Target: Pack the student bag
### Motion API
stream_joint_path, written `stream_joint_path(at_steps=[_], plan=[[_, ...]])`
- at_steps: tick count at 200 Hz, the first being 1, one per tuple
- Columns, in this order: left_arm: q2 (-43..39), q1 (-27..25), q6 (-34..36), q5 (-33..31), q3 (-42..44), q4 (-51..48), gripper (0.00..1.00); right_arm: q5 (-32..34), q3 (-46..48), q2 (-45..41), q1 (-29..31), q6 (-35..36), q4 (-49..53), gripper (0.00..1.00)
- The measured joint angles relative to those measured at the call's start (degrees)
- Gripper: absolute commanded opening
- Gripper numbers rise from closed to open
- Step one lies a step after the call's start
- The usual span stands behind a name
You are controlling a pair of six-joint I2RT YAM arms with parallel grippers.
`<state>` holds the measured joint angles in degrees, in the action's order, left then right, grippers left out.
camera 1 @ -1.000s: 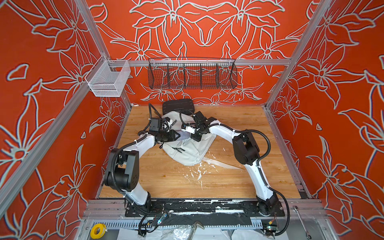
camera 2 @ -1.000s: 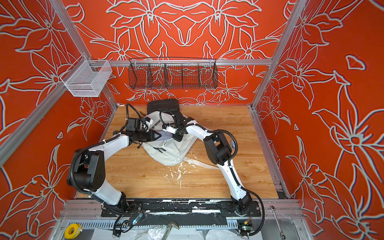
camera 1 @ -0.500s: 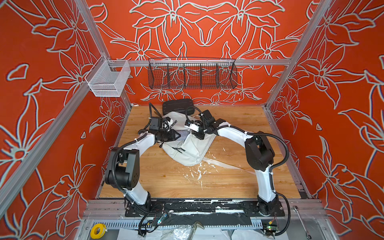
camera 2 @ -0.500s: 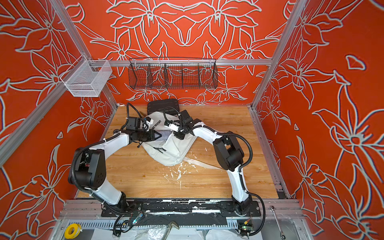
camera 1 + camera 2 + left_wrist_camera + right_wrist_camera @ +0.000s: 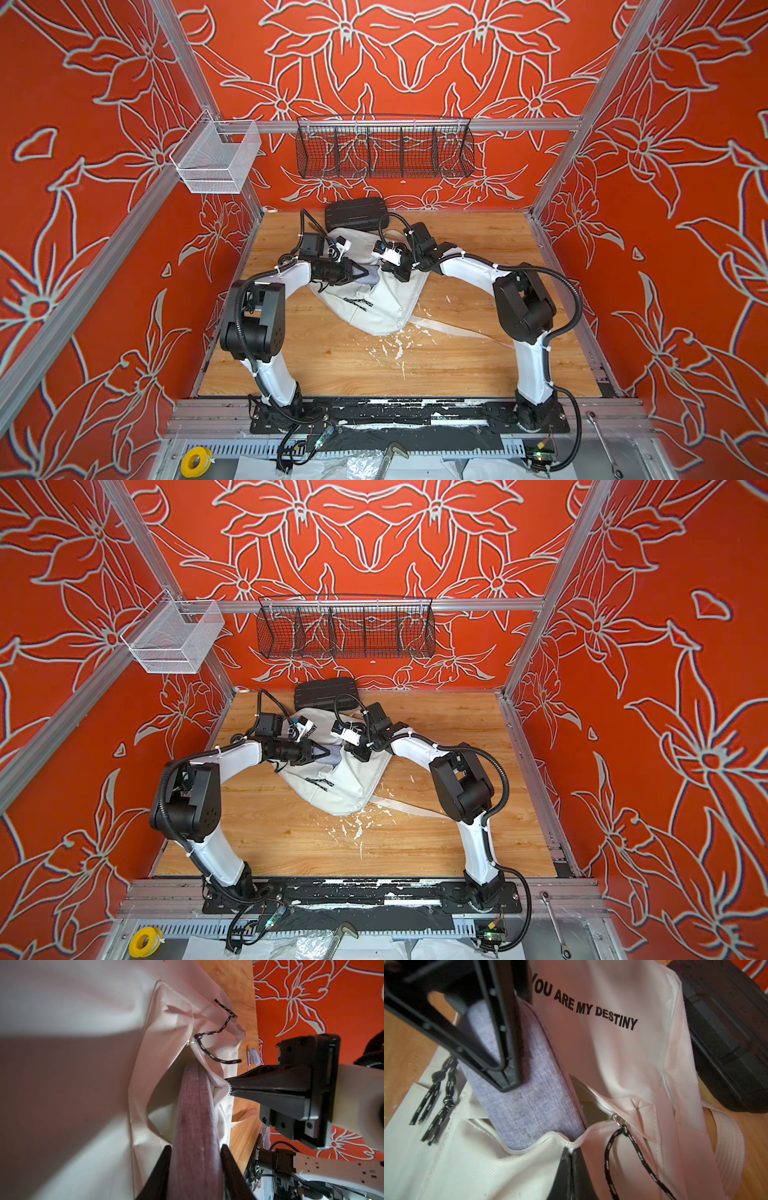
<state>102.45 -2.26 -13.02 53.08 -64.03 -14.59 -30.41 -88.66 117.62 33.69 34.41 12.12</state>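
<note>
Nearest me, the student bag [image 5: 382, 307] lies mid-table. At its far end my left gripper [image 5: 362, 272] clamps a grey fabric case [image 5: 529, 1105] poking into the opening. My right gripper [image 5: 572, 1152] pinches the bag's zip edge. A black hard case [image 5: 357, 214] sits just behind.

Both arms [image 5: 291, 274]: white shells, black joints; ribbed black cables [image 5: 577, 305], white zip-ties; black tapered tools [image 5: 365, 272].

Both top views bright and evenly lit, wide-angle bowing toward edges; wrist views close, soft-focused, pinkish cast, broad shadow across student bag [image 5: 62, 1084]
</note>
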Motion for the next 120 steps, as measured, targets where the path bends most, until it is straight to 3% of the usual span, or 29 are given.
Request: stream_joint_path(at_steps=[47,120], plan=[[0.33,-0.52,-3.34,0.66,2.97,3.74,0.0,-6.03,-0.44,-0.17,-0.74,1.16,0.44,0.0],[-7.04,-6.45,-14.08,-12.72,13.05,21.99,0.0,-6.99,-0.72,-0.07,-0.98,-3.32,-1.42,0.0]])
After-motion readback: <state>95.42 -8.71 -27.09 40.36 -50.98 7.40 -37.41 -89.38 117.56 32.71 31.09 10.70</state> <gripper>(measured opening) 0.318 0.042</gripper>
